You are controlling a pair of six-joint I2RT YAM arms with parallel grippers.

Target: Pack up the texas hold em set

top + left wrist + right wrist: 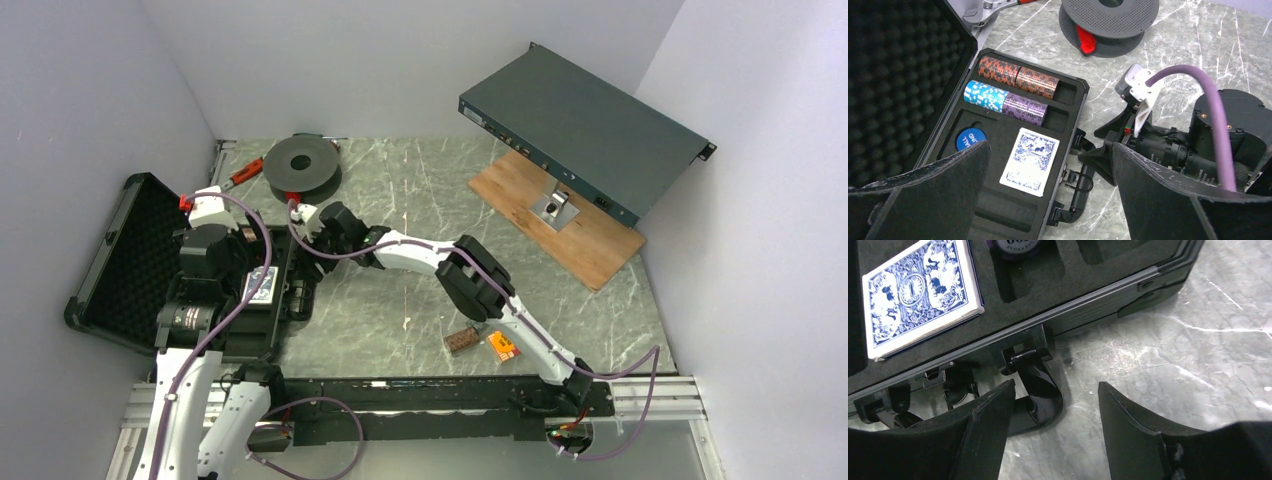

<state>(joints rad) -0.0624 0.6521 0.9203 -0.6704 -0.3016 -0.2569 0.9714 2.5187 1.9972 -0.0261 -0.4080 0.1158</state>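
Left wrist | 4 chip stacks (1038, 82) | 1 card deck (1029, 161) | briefcase (1013, 212) open

Case (1070, 95): black. Lid foam (893, 75): black, egg-crate bumps.
Inside case: red-black stack (998, 70), copper stack (1037, 82), blue-white stack (985, 96), purple stack (1024, 108), blue disc (970, 139).
Deck (1029, 161): white, blue ornate print.
Table (1198, 50) under case: grey-green marble, white veins.

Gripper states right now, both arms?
Left gripper: open, holding nothing.
Right gripper: open, holding nothing, at the black plastic briefcase handle.
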